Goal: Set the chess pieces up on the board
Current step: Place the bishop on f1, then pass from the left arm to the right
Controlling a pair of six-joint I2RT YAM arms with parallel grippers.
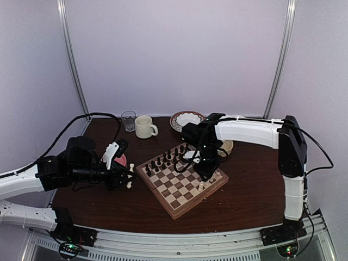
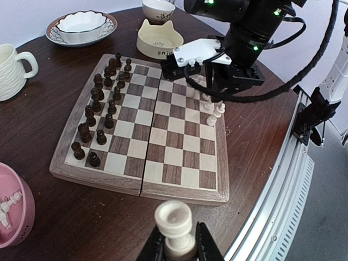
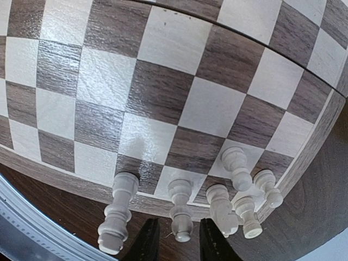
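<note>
Overhead view, two wrist close-ups, shared board (image 1: 176,191).

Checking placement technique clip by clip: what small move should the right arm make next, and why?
Probably lift the right gripper straight up. Its jaws stand apart on either side of a white piece standing on the edge row of the board, so nothing seems gripped. Neighbouring white pieces crowd close beside it, so a sideways exit could knock them.
</note>
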